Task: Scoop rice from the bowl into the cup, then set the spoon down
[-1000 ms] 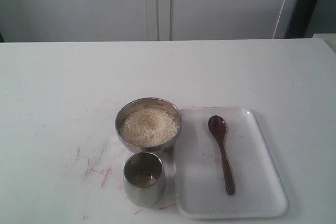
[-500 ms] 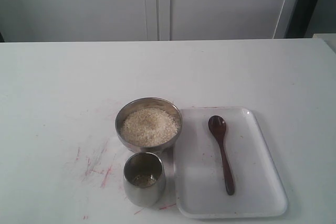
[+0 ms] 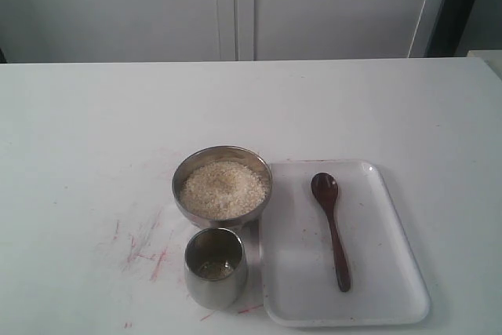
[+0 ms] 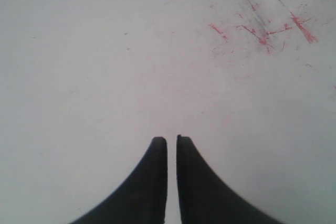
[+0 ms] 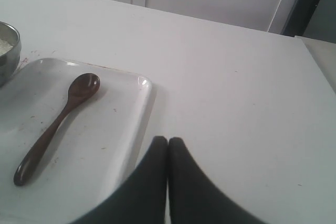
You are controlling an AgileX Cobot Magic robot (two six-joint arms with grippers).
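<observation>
Rice (image 3: 223, 187): heaped in the steel bowl (image 3: 180, 194) at mid-table.
Cup (image 3: 214, 284): upright, just on the near side of the bowl.
Spoon (image 3: 332, 233): flat on the white tray (image 3: 384, 272) right of the bowl, scoop end far.
Left gripper (image 4: 171, 141): fingers nearly together, empty, over the table (image 3: 94, 131) near red scuffs (image 4: 262, 32).
Right gripper (image 5: 168, 141): fingers pressed together, empty, by the tray's right edge.

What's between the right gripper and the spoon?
Just bare white tray between right gripper and spoon, in the right wrist view.
</observation>
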